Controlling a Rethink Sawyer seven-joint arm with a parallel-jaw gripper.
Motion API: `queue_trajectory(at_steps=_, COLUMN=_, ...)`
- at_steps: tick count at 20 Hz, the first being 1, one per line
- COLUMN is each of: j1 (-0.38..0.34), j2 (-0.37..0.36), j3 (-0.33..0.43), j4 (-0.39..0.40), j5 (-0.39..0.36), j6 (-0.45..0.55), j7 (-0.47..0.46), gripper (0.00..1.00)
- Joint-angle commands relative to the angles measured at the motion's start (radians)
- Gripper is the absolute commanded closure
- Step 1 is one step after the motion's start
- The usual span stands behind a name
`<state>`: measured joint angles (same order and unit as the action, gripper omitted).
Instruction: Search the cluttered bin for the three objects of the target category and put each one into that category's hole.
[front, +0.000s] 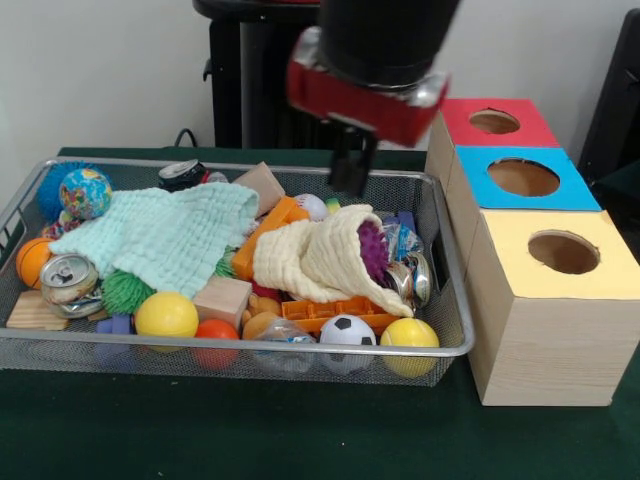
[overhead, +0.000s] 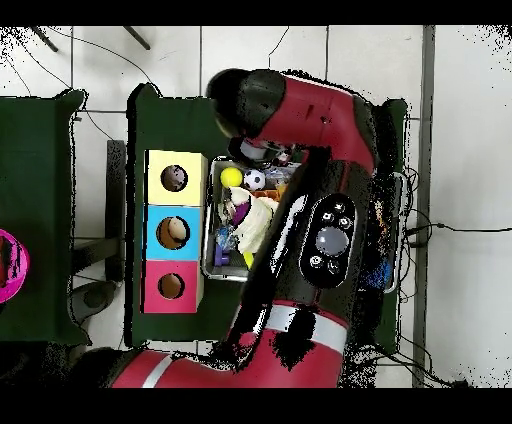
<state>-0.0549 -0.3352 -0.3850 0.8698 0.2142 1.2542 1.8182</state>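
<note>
Three boxes (front: 530, 250) stand just beside the cluttered bin (front: 452, 340) on the bench. My claw (front: 350, 170) hangs over its near rim (grip state unclear), in front of a cream cloth (front: 310, 262) draped on toys.

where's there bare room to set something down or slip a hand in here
Free: the green table in front of the cluttered bin, and the strip before the yellow-topped box. Inside the bin it is crowded throughout: cloths, balls, blocks and cans cover the mesh. The gripper hangs over its near rim. The bin sits close against the boxes, leaving only a narrow gap.
</note>
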Motion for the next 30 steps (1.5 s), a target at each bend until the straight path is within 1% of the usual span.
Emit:
queue_trajectory(at_steps=1, j1=-0.107, j2=0.072, j3=0.146, j4=-0.02, j5=-0.185, j6=-0.05, j7=-0.394, gripper=1.0)
queue_trajectory(at_steps=4, j1=-0.123, j2=0.073, j3=0.166, j4=-0.032, j5=-0.223, j6=-0.011, j7=-0.406, gripper=1.0)
queue_trajectory(at_steps=5, j1=-0.126, j2=0.07, j3=0.175, j4=-0.02, j5=-0.234, j6=-0.018, j7=-0.409, gripper=1.0)
queue_trajectory(at_steps=7, j1=-0.128, j2=0.066, j3=0.181, j4=-0.006, j5=-0.259, j6=-0.003, j7=-0.403, gripper=1.0)
queue_trajectory(at_steps=12, j1=-0.127, j2=0.064, j3=0.178, j4=0.001, j5=-0.326, j6=0.022, j7=-0.411, gripper=1.0)
queue_trajectory(at_steps=13, j1=-0.129, j2=0.059, j3=0.179, j4=0.015, j5=-0.336, j6=0.015, j7=-0.414, gripper=1.0)
queue_trajectory(at_steps=16, j1=-0.132, j2=0.061, j3=0.186, j4=0.028, j5=-0.356, j6=0.04, j7=-0.407, gripper=1.0)
queue_trajectory(at_steps=20, j1=-0.135, j2=0.044, j3=0.203, j4=0.068, j5=-0.374, j6=0.029, j7=-0.401, gripper=1.0)
queue_trajectory(at_steps=24, j1=-0.145, j2=0.044, j3=0.221, j4=0.063, j5=-0.4, j6=0.011, j7=-0.407, gripper=1.0)
queue_trajectory(at_steps=25, j1=-0.15, j2=0.046, j3=0.229, j4=0.058, j5=-0.409, j6=0.028, j7=-0.398, gripper=0.0)
queue_trajectory(at_steps=27, j1=-0.151, j2=0.036, j3=0.234, j4=0.077, j5=-0.412, j6=-0.015, j7=-0.408, gripper=0.0)
queue_trajectory(at_steps=28, j1=-0.154, j2=0.032, j3=0.239, j4=0.086, j5=-0.412, j6=-0.021, j7=-0.407, gripper=0.0)
queue_trajectory(at_steps=29, j1=-0.155, j2=0.039, j3=0.247, j4=0.093, j5=-0.415, j6=-0.048, j7=-0.397, gripper=0.0)
queue_trajectory(at_steps=30, j1=-0.157, j2=0.042, j3=0.251, j4=0.089, j5=-0.418, j6=-0.048, j7=-0.391, gripper=0.0)
